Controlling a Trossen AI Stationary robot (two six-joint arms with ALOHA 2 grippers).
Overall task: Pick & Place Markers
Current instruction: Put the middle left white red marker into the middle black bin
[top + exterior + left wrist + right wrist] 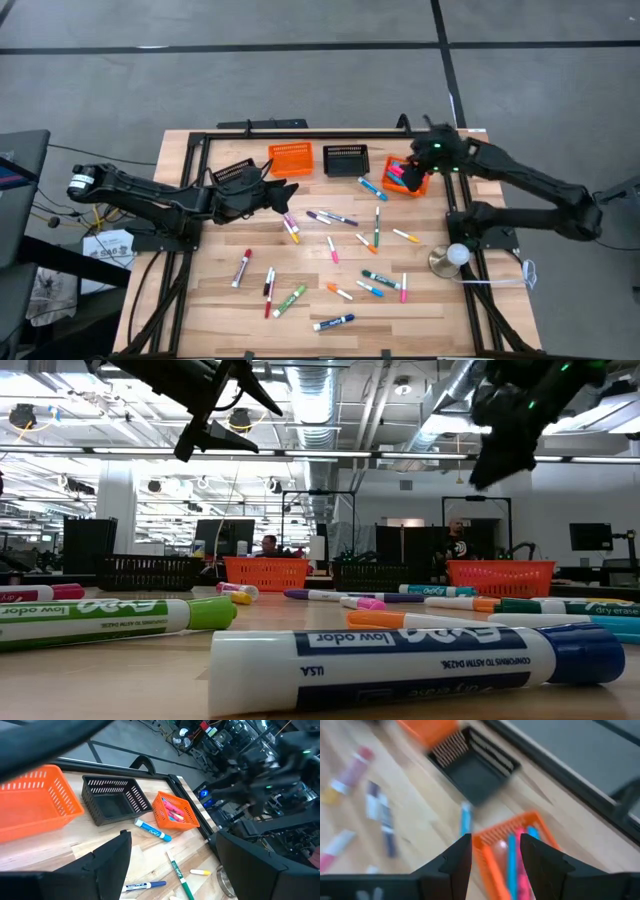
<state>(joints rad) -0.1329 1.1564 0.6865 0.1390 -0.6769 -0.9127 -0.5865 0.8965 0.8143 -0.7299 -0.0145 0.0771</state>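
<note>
The right gripper (pixel 412 172) hangs over the rightmost orange basket (pixel 414 186), fingers parted and empty, a few pink and blue markers directly below it. The left gripper (pixel 285 190) is wide open and holds nothing; most markers (pixel 340 218) lie scattered on the table (pixel 200 300) ahead of and between the two. They look light, stiff and smooth-barrelled, likely to roll, so a mid-barrel pinch across the width seems best

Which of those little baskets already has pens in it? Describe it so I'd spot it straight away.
Look along the far edge of the wooden table, where four mesh baskets sit in a row. It is the orange basket at the right end, below the right end effector, tilted askew. Only it holds markers, pink and blue.
</note>
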